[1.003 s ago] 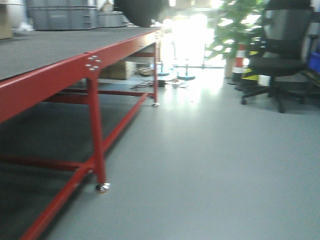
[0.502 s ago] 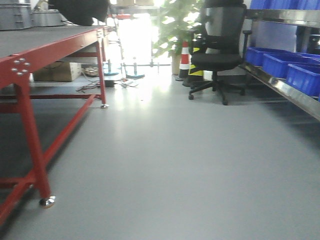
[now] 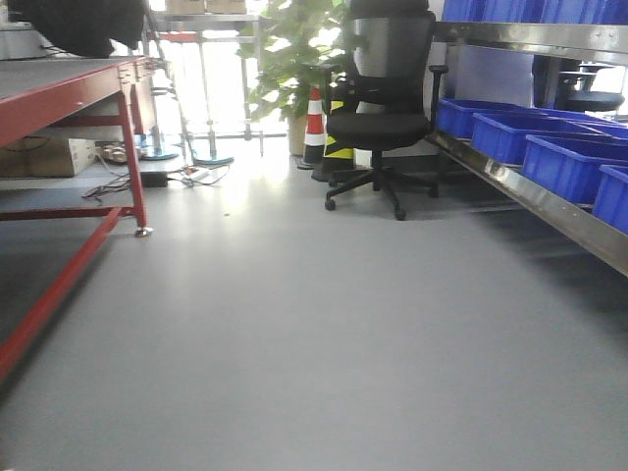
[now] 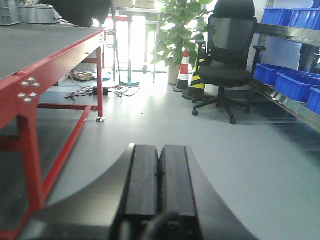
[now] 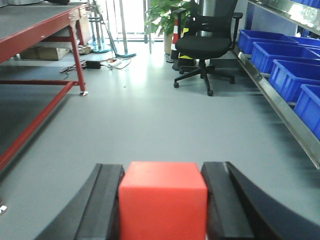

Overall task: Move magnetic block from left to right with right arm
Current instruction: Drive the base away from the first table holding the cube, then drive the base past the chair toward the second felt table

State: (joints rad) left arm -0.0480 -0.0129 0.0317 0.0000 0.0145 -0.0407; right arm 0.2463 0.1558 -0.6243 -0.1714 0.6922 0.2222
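"Exterior front-facing view: what do we have, going left to right?"

"We have a red table (image 3: pixel 59 93) at the left edge, with cables (image 3: pixel 113 182) lying on the floor (image 3: pixel 294 343) beyond its legs. Then comes a leafy plant (image 3: pixel 289 49). A striped cone (image 3: pixel 316 123) stands just beside a black chair (image 3: pixel 383 98) on wheels. Blue bins (image 3: pixel 569 157) sit on a metal shelf (image 3: pixel 510 182) along the right."

"And on our left wrist view?"

"We look out along the left gripper (image 4: pixel 159 150). Its two dark fingers are pressed flat against each other, with only a thin seam showing where they meet. The table stands to its left and the chair is well apart on the right."

"Where do we find the block?"

"On our right wrist view. The red block (image 5: pixel 163 205) sits between the fingers (image 5: pixel 105 200) of the right gripper (image 5: pixel 163 167), one finger touching each side, so we are pinching it. It is upright, with its front face square to us. Grey floor stretches beyond it. The table is well apart on the left, the chair is ahead, and the bins run along the right."
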